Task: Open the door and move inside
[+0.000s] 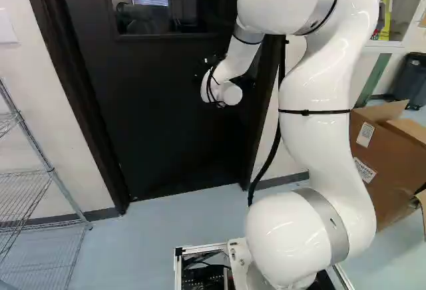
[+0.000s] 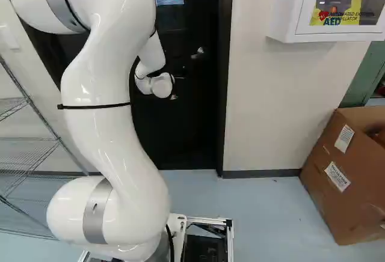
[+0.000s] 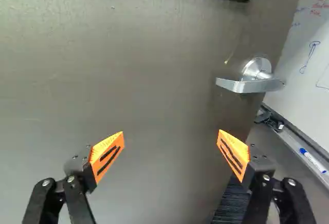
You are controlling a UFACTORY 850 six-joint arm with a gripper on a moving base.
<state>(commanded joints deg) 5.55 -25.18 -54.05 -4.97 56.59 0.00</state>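
**Gripper [image 2: 175, 88] wide at the door [image 1: 160, 117], handle [image 3: 249, 86] apart from it**

Left base view: The door, dark, fills the middle, with a window [image 1: 157, 0] in its upper part. The arm [image 1: 316, 84] rises right of the middle, its wrist in front of the door; the fingers cannot be made out here. A wire rack [image 1: 54, 180] stands at the left. At the right are an open box [image 1: 393, 163] on the floor [image 1: 160, 237] and, behind it, a dark bin [image 1: 411, 80].

Right base view: The arm covers part of the door. The handle shows on the door, near its frame [image 2: 224, 94] and just above the wrist in this view. To the right a white cabinet [image 2: 289, 9] hangs on the wall [image 2: 283, 112], above and left of the box.

Wrist view: The fingers stand wide apart, orange pads [image 3: 107, 154] facing each other, the door's flat face ahead. The silver handle lies ahead of one finger, near the door's edge, its lever turned toward the door's middle. Past that edge are a whiteboard [image 3: 303, 54] and its tray [image 3: 295, 142], holding a marker [image 3: 312, 161]; the door looks ajar, but how far I cannot tell.
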